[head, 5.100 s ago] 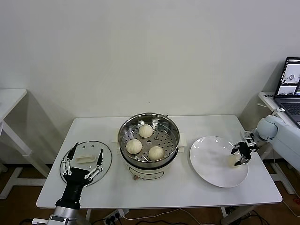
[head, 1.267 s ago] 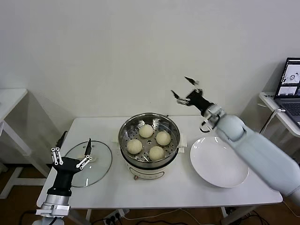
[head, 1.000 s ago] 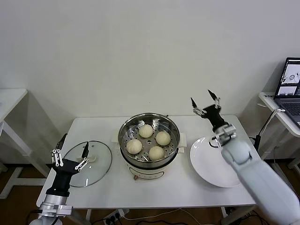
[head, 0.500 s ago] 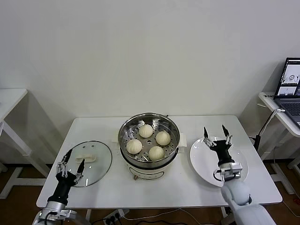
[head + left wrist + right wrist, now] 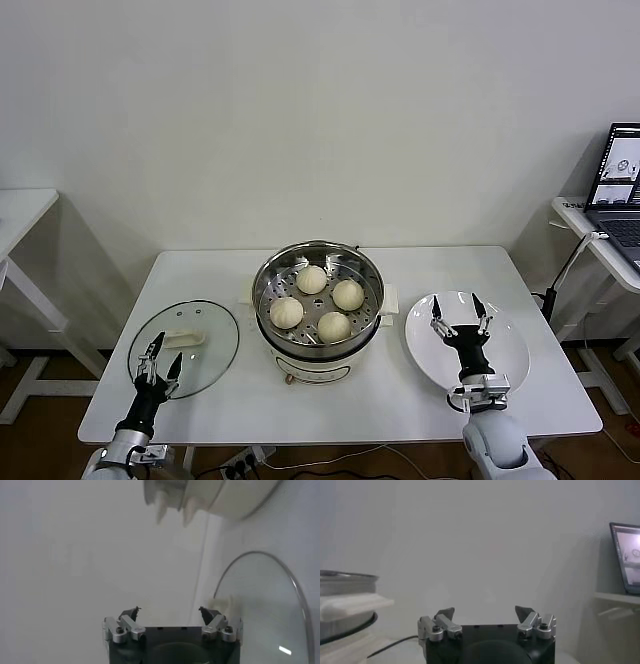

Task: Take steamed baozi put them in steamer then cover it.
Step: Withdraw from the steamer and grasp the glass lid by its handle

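Several cream-white baozi [image 5: 311,279] sit on the perforated tray inside the steel steamer [image 5: 318,245] at the table's middle. The clear glass cover [image 5: 208,325] lies flat on the table to the left, white handle [image 5: 184,340] up. My left gripper [image 5: 160,365] is open and empty, level at the cover's near edge; the left wrist view shows it [image 5: 169,611] with the cover [image 5: 265,610] beside it. My right gripper [image 5: 459,312] is open and empty, level over the white plate [image 5: 500,365]. In the right wrist view the right gripper [image 5: 485,612] has the steamer [image 5: 345,587] off to one side.
The white table [image 5: 400,405] holds everything. The white plate is bare. A laptop [image 5: 622,185] stands on a side table at the far right. Another white table [image 5: 20,215] is at the far left.
The last baozi went from the plate into the steamer. My right arm has risen from low at the plate's right edge to above the plate. My left arm has dropped back to the cover's near edge.
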